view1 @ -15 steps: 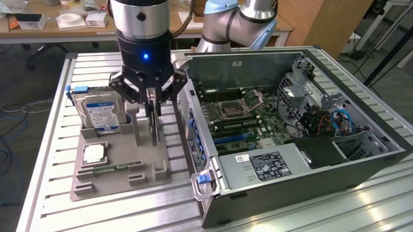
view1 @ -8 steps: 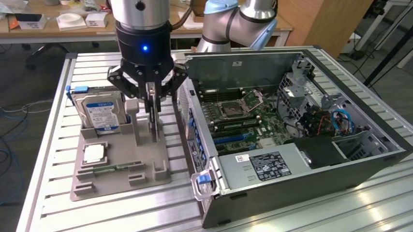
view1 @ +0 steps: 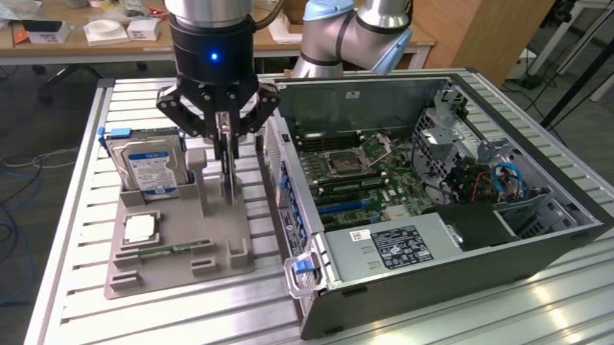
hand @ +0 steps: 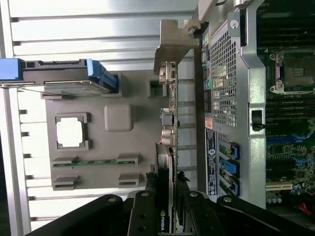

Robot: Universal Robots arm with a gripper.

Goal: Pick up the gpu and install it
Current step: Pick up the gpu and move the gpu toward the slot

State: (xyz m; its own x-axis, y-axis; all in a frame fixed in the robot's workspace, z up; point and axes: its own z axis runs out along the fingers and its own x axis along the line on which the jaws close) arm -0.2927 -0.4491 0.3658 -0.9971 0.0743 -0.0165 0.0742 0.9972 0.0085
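A slatted metal table (view1: 77, 180) carries everything. On it, just beside the gray parts tray (view1: 172, 277) on the exterior view's right, the computer case (view1: 461, 284) lies on its side with its panel off. That leaves the motherboard (view1: 369, 176) facing up, so a card can be lowered in from above.

The tray has moulded pockets, which probably keep each part in a known pose for the arm. At its far end a silver hard drive (view1: 149, 169) with a blue label stands upright in a slot.

The gpu (view1: 228, 180) stands on its long edge along the side of the tray nearest the case. Its silver bracket is at the far end and its thin top edge faces up, which gives flat faces to grip. Whether its lower edge sits in the tray's slot or has cleared it, I cannot tell.

The gripper (view1: 226, 147) hangs straight over the tray with its pincer partly closed, one pad on each face of the card, so it looks pinched on the gpu. In the wrist view the black fingers (hand: 147, 211) flank the board's edge.

Nearer the tray's front lie a square processor (view1: 141, 228) and a slim green memory stick (view1: 177, 249).
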